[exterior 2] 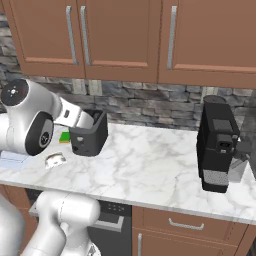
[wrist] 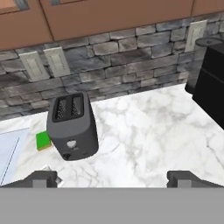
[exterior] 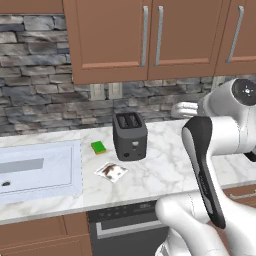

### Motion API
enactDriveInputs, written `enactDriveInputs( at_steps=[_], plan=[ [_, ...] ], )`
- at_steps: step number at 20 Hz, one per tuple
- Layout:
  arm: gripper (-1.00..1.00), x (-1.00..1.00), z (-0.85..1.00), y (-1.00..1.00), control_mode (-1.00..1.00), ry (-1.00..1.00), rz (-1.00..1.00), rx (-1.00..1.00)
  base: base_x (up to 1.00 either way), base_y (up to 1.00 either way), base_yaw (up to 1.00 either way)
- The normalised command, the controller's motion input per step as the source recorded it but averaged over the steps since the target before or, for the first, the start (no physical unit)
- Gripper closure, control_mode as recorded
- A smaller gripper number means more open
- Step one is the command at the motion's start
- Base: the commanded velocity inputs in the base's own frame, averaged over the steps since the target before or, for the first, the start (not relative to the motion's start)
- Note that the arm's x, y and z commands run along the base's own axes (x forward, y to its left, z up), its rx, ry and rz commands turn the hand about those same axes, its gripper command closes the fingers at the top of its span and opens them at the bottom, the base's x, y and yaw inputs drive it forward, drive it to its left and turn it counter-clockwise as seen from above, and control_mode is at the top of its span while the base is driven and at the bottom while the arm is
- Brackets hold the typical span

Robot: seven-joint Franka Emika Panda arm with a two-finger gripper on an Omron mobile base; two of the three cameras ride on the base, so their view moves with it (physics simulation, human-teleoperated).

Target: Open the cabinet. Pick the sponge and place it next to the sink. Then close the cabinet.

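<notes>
- While both flat-panel doors of the wide brown wooden wall cabinet [exterior: 150,37] sit flush and closed, their long silver bar handles [exterior: 152,35] stand side by side at the centre seam; the dark green task sponge cannot be seen anywhere outside it.
- Below the cabinet runs a grey stacked-stone backsplash [exterior: 40,75] with two pale outlet plates [exterior: 106,90].
- On the white marbled bench [exterior: 165,160], a dark grey two-slot toaster [exterior: 129,135] stands almost under the cabinet's left door.
- Just left of the toaster lies a bright light-green sponge with a yellow edge [exterior: 98,147], and a small square packet with a brown picture [exterior: 111,171] lies in front of it.
- Further left, the large pale white-blue rectangular sink [exterior: 37,172] is set into the bench.
- Well to the right on the bench stands a tall black coffee machine [exterior 2: 216,145].
- The robot's claw [wrist: 113,178] hangs above the bench with its two dark fingertips [wrist: 41,178] spread wide, gripping nothing, looking down toward the toaster.
</notes>
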Motion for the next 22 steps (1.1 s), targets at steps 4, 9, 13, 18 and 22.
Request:
enactDriveInputs(
  at_steps=[4,9,13,18,22],
  plan=[
    [-1.00,0.06,0.00,0.00,-1.00,0.00,0.00,0.00,0.00,0.00,0.00],
    [-1.00,0.03,0.00,0.00,-1.00,0.00,0.00,0.00,0.00,0.00,0.00],
    [-1.00,0.29,0.01,-0.02,-1.00,0.00,0.00,0.00,0.00,0.00,0.00],
    [-1.00,0.02,0.00,0.00,-1.00,0.00,0.00,0.00,0.00,0.00,0.00],
    [-1.00,0.00,0.00,0.00,-1.00,0.00,0.00,0.00,0.00,0.00,0.00]
  ],
)
